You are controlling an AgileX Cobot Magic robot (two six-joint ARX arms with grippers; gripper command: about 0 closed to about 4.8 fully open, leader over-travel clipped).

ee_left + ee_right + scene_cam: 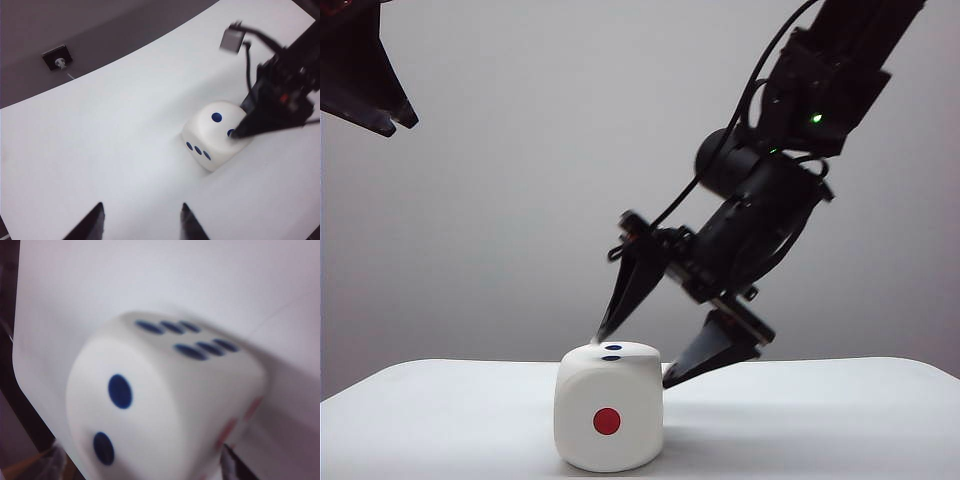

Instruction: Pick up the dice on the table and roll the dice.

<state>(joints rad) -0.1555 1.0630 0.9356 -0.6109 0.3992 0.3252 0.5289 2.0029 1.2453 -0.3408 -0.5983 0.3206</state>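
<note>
Only the blurred right wrist view apparently shows the dice's [165, 400] six-pip face.

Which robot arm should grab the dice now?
The right one. The right gripper is open right over the dice, while the left gripper hangs open, high and far off.

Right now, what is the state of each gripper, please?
Left gripper: open, holding nothing, raised away from the dice.
Right gripper: open, jaws spread around the top of the dice on the table, not gripping it.
</note>
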